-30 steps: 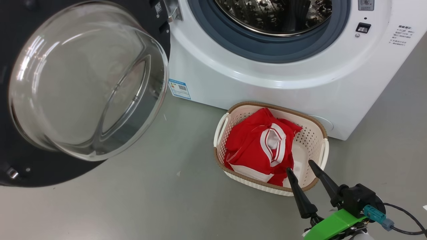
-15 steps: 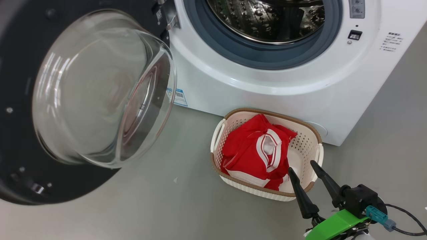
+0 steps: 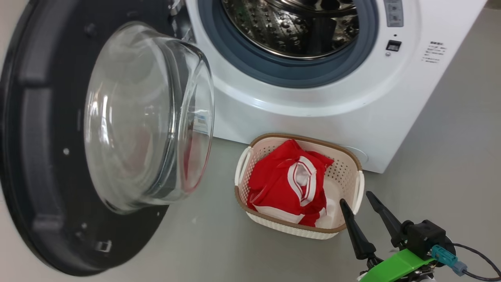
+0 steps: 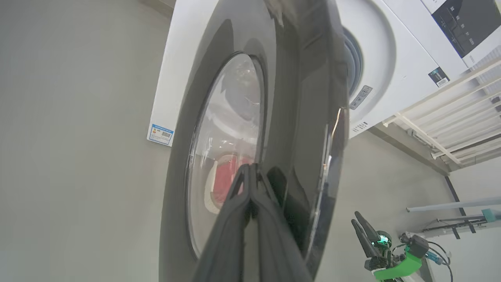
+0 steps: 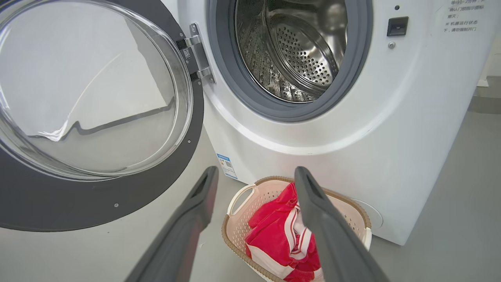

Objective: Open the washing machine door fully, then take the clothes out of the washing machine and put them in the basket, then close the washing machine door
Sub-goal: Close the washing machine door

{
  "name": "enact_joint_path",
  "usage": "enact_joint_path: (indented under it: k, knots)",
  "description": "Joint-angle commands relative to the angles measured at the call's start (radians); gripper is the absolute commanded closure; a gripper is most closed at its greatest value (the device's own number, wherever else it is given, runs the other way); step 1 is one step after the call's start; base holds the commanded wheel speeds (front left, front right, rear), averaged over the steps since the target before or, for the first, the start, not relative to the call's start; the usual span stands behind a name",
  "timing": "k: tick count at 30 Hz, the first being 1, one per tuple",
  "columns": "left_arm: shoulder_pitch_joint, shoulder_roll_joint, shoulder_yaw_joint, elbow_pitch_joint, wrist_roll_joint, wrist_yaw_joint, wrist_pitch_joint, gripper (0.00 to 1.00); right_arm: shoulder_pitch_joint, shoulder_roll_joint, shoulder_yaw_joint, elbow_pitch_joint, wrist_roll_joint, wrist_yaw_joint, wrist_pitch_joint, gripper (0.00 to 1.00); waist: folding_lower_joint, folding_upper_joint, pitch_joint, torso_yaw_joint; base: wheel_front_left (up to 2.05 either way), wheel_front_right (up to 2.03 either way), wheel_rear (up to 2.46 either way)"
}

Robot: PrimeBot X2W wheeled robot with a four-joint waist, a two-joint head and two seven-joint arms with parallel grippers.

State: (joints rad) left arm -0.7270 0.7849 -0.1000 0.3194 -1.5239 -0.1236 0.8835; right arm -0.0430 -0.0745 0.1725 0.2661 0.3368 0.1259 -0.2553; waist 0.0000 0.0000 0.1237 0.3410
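Washing machine door (image 3: 35, 164) stands open, swung out to the left of the washing machine (image 3: 313, 117), held on a metal hinge (image 5: 197, 53) at the left edge of the opening. Its glass porthole (image 3: 145, 117) bulges toward the right, with a wide black rim around it. The grey gasket (image 3: 289, 74) rings the perforated steel drum (image 3: 289, 27). A blue label sticker (image 5: 227, 166) sits low on the machine front, at its left.

The basket (image 3: 291, 229) sits on the grey floor (image 3: 195, 246) just in front of the machine's lower front. The red clothes (image 3: 282, 184) with white trim lie bundled inside it, mostly in its left part.

The right gripper (image 3: 355, 197) is at the near right of the basket, jaws spread wide and holding nothing, with a green bracket (image 3: 395, 266) behind it. In the right wrist view its fingers (image 5: 195, 219) frame the basket.

The left gripper (image 4: 250, 169) is closed, fingers pressed together and empty. Its tips are at the door's glossy outer face; cannot tell if they touch
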Motion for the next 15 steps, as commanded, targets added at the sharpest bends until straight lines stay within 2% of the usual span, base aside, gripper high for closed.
enact_joint_path:
  k: [1,15]
  knots:
    - [-0.011,0.048,0.031,-0.050,-0.007,-0.007,0.010,1.00,-0.008,0.001,0.019,-0.028,0.003,0.005,-0.006,0.00,0.0000,0.0000,0.000,-0.016,0.00,0.00,0.00]
    - [-0.021,-0.021,-0.052,-0.273,-0.003,-0.007,-0.040,1.00,-0.013,0.013,0.006,-0.040,0.002,0.005,-0.006,0.00,0.0000,0.0000,0.005,-0.129,0.00,0.00,0.00]
